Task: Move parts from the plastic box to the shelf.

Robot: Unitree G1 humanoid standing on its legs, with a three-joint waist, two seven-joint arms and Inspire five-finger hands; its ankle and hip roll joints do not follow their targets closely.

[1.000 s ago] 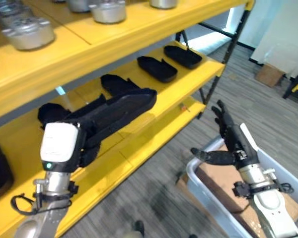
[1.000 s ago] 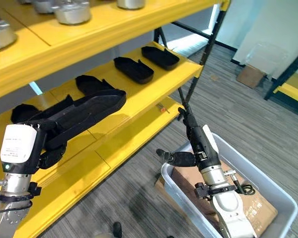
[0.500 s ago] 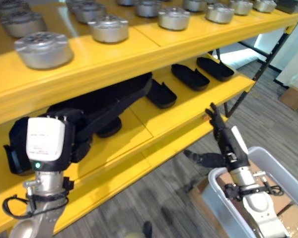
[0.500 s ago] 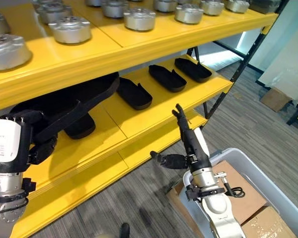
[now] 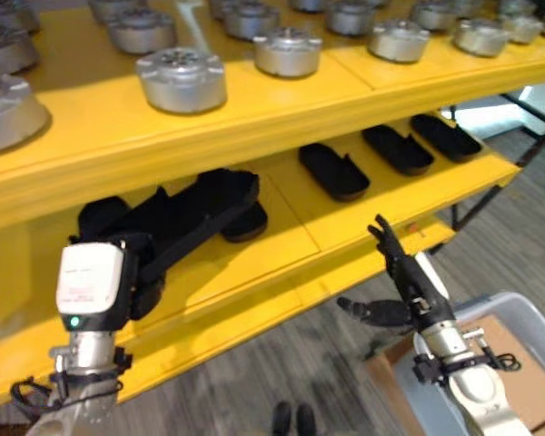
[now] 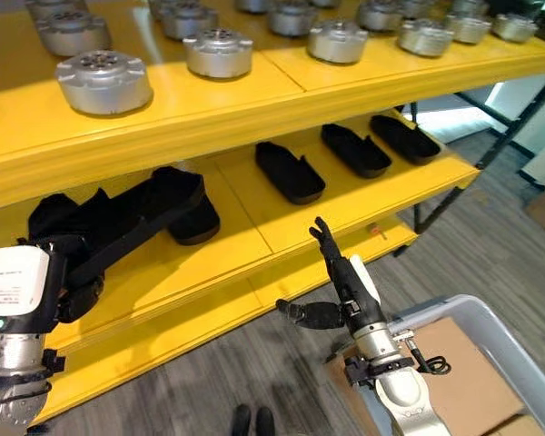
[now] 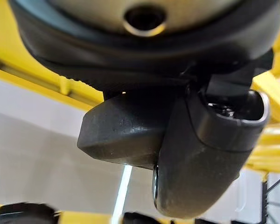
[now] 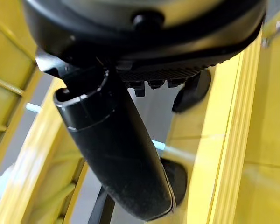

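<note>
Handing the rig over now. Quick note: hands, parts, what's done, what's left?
Left hand: shut on a long black part, held over the middle shelf, not yet released.
Right hand: open, holding nothing, above the plastic box.
Done: other black parts lie on the middle shelf; silver parts sit on the top shelf.
Left: set the held part down, let go. Box contents mostly hidden.

The two head views looked down from above at the yellow shelf (image 5: 282,100) and the grey floor (image 6: 282,381), from spots just apart. Both took in the same shelf levels, both arms and a corner of the plastic box (image 6: 490,318). Each wrist view sat very close behind its own hand, facing along it toward the shelf's yellow beams (image 8: 224,140), the thumb (image 7: 200,154) looming large.
</note>
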